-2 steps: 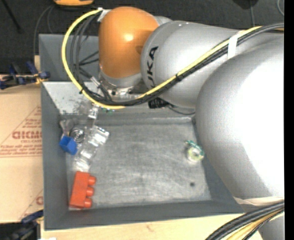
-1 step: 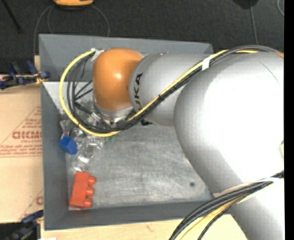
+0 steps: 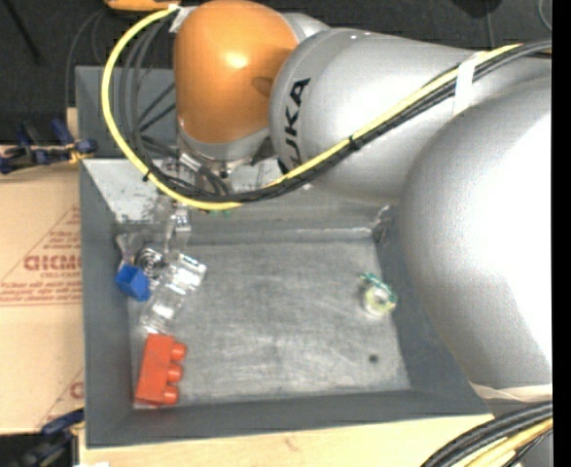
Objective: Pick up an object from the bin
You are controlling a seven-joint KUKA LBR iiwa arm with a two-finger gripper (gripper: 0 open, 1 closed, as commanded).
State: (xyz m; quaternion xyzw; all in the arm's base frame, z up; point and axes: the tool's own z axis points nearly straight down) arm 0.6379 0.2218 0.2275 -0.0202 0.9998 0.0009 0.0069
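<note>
Lying in the grey bin (image 3: pixel 285 409): red brick (image 3: pixel 159 370), blue block (image 3: pixel 129 281), green-white piece (image 3: pixel 375 297); jaws' state unclear.

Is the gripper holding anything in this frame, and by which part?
Cannot tell. The gripper is down at the left of the bin, over a clear plastic piece beside a small blue block; no hold on either shows clearly.

The bin (image 3: pixel 100 358) holds four loose things: one orange-red toy brick (image 3: pixel 159 370) at the near left, one small blue piece (image 3: pixel 130 282) and one clear plastic piece (image 3: pixel 176 288) at the left, and one greenish-white bit (image 3: pixel 375 297) at the right.
</note>
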